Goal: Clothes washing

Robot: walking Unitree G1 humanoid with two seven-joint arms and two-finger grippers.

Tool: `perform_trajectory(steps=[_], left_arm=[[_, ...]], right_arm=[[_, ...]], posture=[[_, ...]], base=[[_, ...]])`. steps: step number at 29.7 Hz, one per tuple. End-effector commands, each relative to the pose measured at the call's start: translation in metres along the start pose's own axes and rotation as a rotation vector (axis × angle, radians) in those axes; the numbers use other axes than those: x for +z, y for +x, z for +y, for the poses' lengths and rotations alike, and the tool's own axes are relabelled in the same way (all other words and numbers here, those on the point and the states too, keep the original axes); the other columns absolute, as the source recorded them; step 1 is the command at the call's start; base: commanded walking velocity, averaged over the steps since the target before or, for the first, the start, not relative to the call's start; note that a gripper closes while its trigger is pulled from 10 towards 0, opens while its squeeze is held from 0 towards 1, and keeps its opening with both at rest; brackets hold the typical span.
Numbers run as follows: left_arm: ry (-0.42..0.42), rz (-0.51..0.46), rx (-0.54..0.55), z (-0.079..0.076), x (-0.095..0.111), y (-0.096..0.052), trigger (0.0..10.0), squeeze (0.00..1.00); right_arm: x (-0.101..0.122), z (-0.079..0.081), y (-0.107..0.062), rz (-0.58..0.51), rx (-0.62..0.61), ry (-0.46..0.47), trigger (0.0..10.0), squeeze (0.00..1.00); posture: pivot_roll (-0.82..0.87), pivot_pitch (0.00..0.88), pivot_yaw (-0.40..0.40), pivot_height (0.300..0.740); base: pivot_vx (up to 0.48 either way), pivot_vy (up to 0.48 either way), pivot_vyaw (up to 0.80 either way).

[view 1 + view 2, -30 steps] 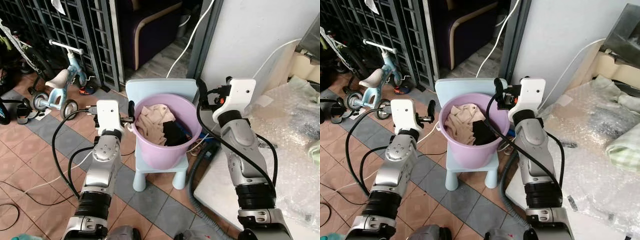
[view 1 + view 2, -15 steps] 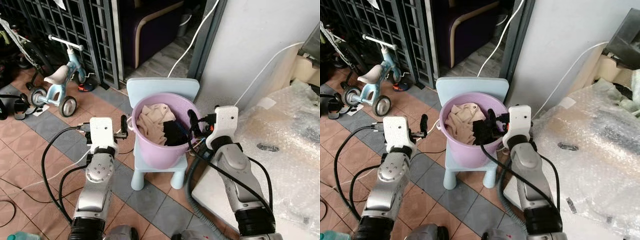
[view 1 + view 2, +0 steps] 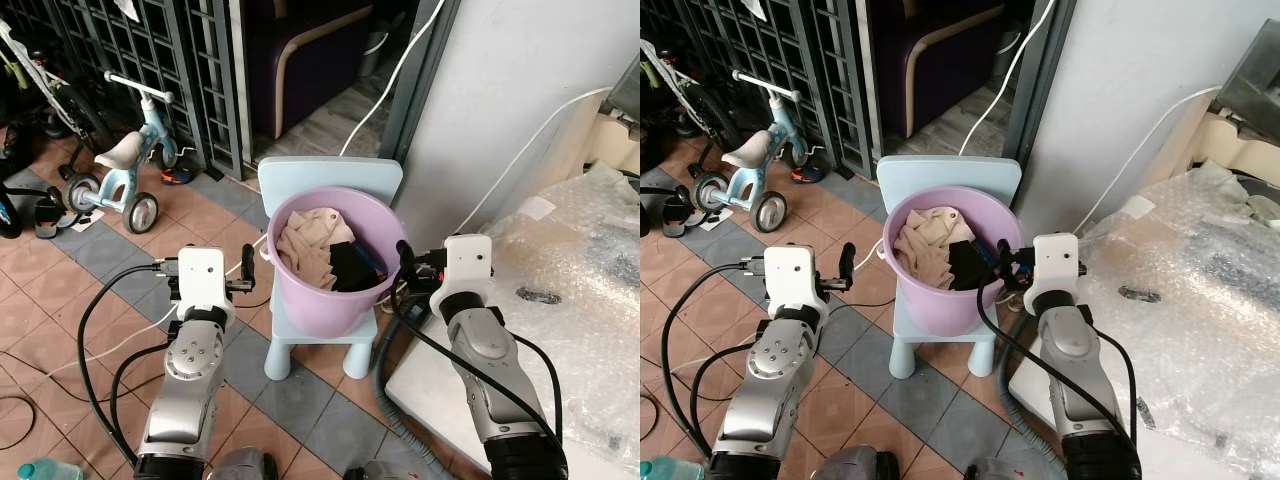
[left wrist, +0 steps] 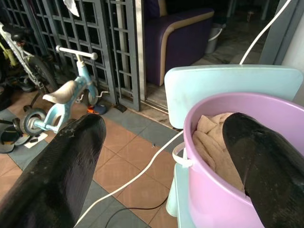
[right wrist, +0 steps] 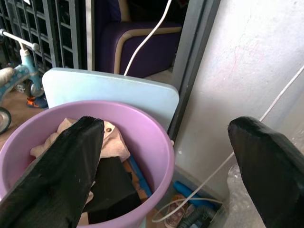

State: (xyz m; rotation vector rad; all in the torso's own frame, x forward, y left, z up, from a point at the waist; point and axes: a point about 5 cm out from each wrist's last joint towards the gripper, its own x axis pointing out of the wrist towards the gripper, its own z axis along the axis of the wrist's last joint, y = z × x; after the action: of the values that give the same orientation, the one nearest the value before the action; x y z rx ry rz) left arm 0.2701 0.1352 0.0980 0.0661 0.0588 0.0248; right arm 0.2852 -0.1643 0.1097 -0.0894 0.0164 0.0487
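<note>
A purple bucket stands on a light blue child's chair. Beige clothes and a black garment lie in it. My left gripper hovers just outside the bucket's left wall, open and holding nothing. In the left wrist view its black fingers spread wide, with the bucket's rim between them. At the bucket's right side my right gripper is open too. In its wrist view the fingers frame the bucket and the wall beyond.
A small blue tricycle stands at the left before a black metal grille. A purple armchair is behind the chair. A white cable hangs down the wall. A bubble-wrapped surface lies right; a grey hose runs below.
Both arms have dropped and drawn back. The right gripper, over the bucket's rim half a second ago, now sits outside its right wall. The camera has shifted slightly.
</note>
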Motion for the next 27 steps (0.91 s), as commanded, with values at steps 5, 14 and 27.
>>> perform_trajectory(steps=[5, 14, 27], left_arm=[[0.023, -0.021, -0.023, 0.0, 0.01, 0.004, 10.0, 0.0], [0.011, 0.015, -0.009, 0.003, 0.002, -0.007, 10.0, 0.0], [0.027, -0.01, -0.037, -0.005, 0.007, -0.006, 10.0, 0.0]], right_arm=[[0.015, -0.002, 0.006, -0.061, -0.014, -0.02, 10.0, 0.0], [0.006, 0.012, 0.0, -0.054, 0.016, -0.024, 10.0, 0.0], [-0.01, 0.009, -0.003, 0.049, 0.022, -0.064, 10.0, 0.0]], posture=[[0.01, 0.018, -0.02, 0.74], [0.02, 0.033, -0.028, 0.74], [0.01, 0.018, -0.022, 0.74]], base=[[0.0, 0.0, 0.0], [0.055, 0.227, 0.0], [0.0, 0.31, 0.0]])
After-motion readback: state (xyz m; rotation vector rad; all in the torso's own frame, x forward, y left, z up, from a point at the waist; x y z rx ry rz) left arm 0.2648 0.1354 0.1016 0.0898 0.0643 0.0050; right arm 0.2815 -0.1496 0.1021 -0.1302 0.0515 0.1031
